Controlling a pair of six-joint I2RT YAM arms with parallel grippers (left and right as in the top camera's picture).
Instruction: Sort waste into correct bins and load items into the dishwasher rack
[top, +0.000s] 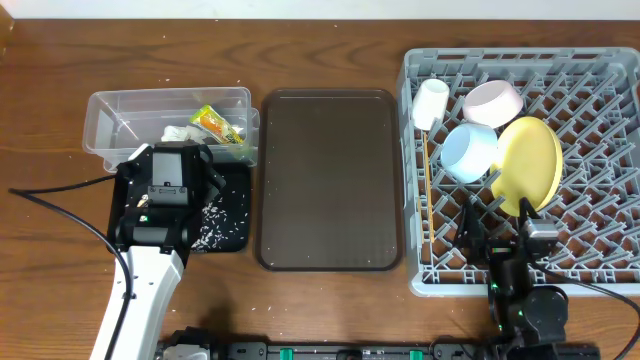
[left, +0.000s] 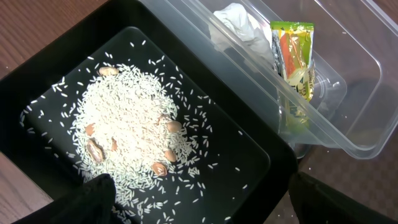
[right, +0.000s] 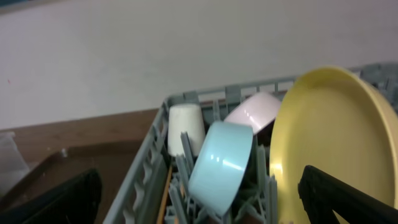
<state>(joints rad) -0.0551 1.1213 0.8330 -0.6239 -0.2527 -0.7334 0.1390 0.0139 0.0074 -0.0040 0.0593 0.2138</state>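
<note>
While the overhead shows the rack (top: 600, 250) at three o'clock carrying plate (top: 532, 165), blue bowl (top: 470, 152), whitish bowl (top: 493, 102), cup (top: 431, 103) and chopsticks (top: 425, 190), the right gripper (top: 497, 222) hangs wide open at its six o'clock edge. Left wrist: left gripper (left: 205, 208) gapes, empty, above rice (left: 130, 130) heaped in the black tub (left: 261, 155); wrapper (left: 292, 53) and scrap (left: 239, 25) lie in the clear tub (left: 357, 93) toward one o'clock. Right wrist: plate, bowls and cup racked, nothing held. Sorting and loading look finished.

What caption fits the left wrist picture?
Rice grains heaped in the black tub, snack wrapper and white scrap in the clear tub alongside.
</note>
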